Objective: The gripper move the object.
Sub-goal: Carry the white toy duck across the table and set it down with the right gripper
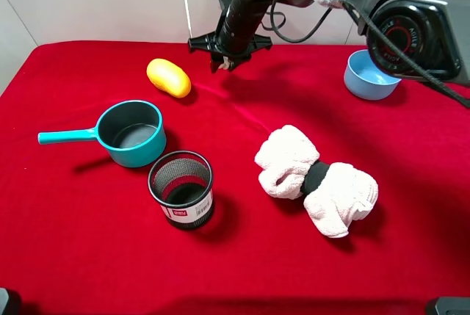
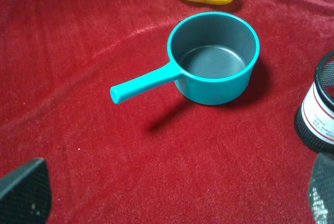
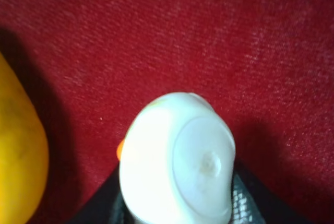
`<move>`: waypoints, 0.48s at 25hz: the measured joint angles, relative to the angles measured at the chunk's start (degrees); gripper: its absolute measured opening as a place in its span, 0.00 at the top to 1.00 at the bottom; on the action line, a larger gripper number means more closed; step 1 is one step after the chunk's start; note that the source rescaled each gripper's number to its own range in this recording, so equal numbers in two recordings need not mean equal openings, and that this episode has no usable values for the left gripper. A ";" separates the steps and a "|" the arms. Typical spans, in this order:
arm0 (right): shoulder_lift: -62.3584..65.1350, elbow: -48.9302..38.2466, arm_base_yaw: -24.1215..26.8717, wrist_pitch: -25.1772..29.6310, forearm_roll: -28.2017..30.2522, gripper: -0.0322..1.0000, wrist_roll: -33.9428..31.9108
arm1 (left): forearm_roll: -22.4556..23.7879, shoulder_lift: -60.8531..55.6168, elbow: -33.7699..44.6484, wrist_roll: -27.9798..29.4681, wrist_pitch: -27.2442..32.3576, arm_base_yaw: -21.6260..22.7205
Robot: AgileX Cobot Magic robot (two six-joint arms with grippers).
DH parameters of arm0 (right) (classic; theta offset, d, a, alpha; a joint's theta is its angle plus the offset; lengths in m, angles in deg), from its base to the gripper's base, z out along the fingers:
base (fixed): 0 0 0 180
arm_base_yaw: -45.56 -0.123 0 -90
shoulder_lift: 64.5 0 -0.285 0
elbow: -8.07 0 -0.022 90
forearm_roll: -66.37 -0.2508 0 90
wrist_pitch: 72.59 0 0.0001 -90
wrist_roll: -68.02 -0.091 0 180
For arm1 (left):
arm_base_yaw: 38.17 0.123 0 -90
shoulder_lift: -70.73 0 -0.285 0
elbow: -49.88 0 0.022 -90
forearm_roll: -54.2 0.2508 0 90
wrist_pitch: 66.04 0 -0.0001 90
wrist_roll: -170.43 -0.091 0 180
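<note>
My right gripper [image 1: 229, 60], a black claw on a black arm, reaches across to the back middle of the red cloth, just right of the yellow-orange oval [image 1: 168, 77]. In the right wrist view it [image 3: 177, 211] is shut on the object, a small off-white mushroom toy [image 3: 177, 156], held low over the cloth with the oval [image 3: 18, 151] close beside it. The toy is too small to make out in the exterior view. My left gripper [image 2: 175, 203] is open and empty, its fingertips [image 2: 26, 192] wide apart near the teal saucepan [image 2: 214, 57].
A teal saucepan [image 1: 132, 133] with its handle pointing left stands left of centre. A black mesh cup [image 1: 181, 189] stands in front of it. A fluffy white towel roll [image 1: 316, 179] lies at the right, and a blue bowl [image 1: 371, 75] at the back right.
</note>
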State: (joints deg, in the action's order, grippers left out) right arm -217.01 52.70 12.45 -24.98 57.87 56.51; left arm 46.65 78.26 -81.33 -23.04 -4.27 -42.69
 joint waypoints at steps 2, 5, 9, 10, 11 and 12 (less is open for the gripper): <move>-0.55 0.00 0.00 0.00 -0.71 0.97 0.51 | 0.00 0.00 0.00 0.00 0.00 0.00; -1.15 0.00 0.00 0.00 -1.66 0.97 1.18 | 0.00 0.00 0.00 0.00 0.00 0.00; -1.67 0.00 0.00 -0.05 -2.33 0.97 1.49 | 0.00 0.00 0.00 0.00 0.00 0.00; -1.75 0.00 0.00 -0.19 -2.32 0.97 1.57 | 0.00 0.00 0.00 0.00 0.00 0.00; -1.75 0.00 0.00 -0.19 -2.32 0.96 1.76 | 0.00 0.00 0.00 0.00 0.00 0.00; -1.75 0.00 0.00 -0.19 -2.32 0.93 1.86 | 0.00 0.00 0.00 0.00 0.00 0.00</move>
State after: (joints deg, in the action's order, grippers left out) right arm -218.76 52.70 12.45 -25.18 55.55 58.38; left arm 46.65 78.26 -81.33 -23.04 -4.27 -42.69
